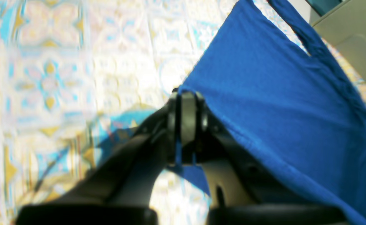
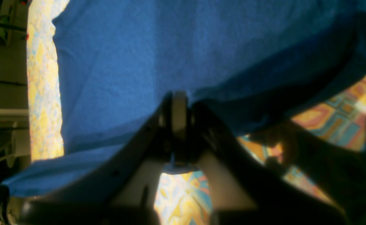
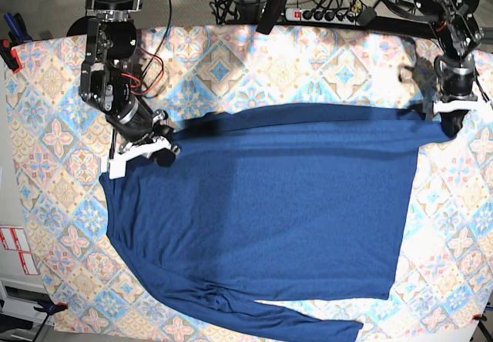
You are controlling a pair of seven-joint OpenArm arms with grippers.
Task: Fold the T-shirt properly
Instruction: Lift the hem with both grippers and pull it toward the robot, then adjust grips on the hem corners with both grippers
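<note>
The T-shirt, plain dark blue with long sleeves, lies spread across the patterned tablecloth, one sleeve stretched along its near edge. My right gripper is shut on the shirt's far left corner. In the right wrist view the fingers pinch the fabric edge, with the T-shirt stretching away above. My left gripper is shut on the far right corner. The left wrist view shows its fingers clamped on the hem while the T-shirt hangs taut to the right.
A power strip and cables lie along the table's back edge. Black clamps hold the cloth at the left edge. A grey box stands past the table on the right arm's side.
</note>
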